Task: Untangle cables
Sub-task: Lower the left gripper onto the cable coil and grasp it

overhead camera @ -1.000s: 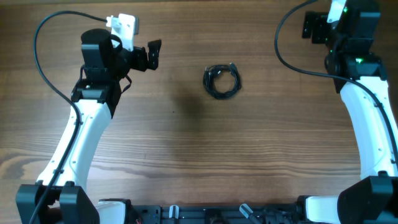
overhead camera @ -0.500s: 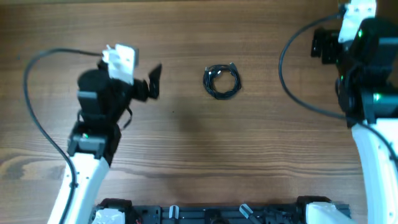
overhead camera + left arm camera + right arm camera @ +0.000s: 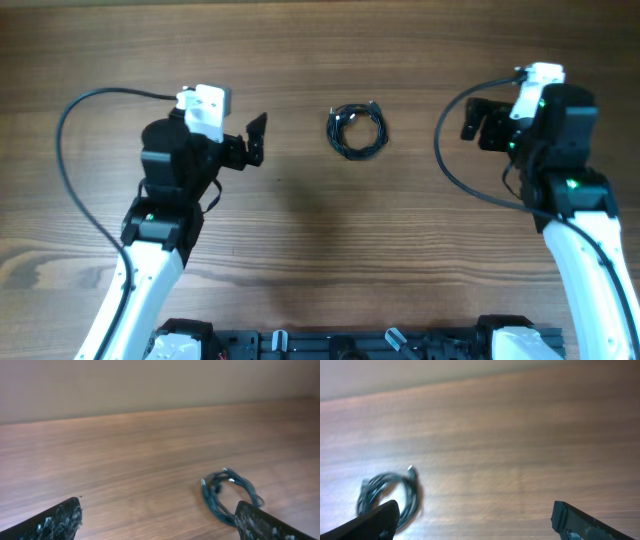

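The cables are thin black wires wound into one small coil, lying flat on the wooden table between the two arms. My left gripper hovers to the left of the coil, open and empty. Through the left wrist view the coil lies ahead and right, just past the right fingertip, with the gripper holding nothing. My right gripper sits to the coil's right, also open and empty. In the right wrist view the coil lies by the left fingertip of the gripper.
A thick black arm cable loops out to the left of the left arm. Another thick loop bulges from the right arm toward the table's middle. A dark rail runs along the near edge.
Both arms have swung. The left gripper came nearer and slightly right. The right gripper moved from the far right corner down and left, closer to the coil. The coil has not moved.
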Motion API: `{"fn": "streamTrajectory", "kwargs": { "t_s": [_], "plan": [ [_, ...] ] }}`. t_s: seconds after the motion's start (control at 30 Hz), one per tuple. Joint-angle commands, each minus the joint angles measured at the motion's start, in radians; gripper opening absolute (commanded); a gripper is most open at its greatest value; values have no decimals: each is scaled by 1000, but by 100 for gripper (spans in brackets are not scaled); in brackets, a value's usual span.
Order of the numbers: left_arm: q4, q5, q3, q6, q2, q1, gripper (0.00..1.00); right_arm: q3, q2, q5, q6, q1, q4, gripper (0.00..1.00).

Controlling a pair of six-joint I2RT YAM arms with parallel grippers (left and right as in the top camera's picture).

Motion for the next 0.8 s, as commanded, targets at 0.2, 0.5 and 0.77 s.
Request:
{"fn": "streamTrajectory", "kwargs": {
  "t_s": [0.2,0.5,0.77],
  "plan": [
    [240,184,3,-156,288,-65,100,13,109,-153,-62,68,3,100],
    [414,243,75,-162,580,-167,99,14,217,-304,-87,69,39,95],
    [76,100,402,-73,760,-183,100,15,217,-259,-34,69,-13,94]
  ]
}}
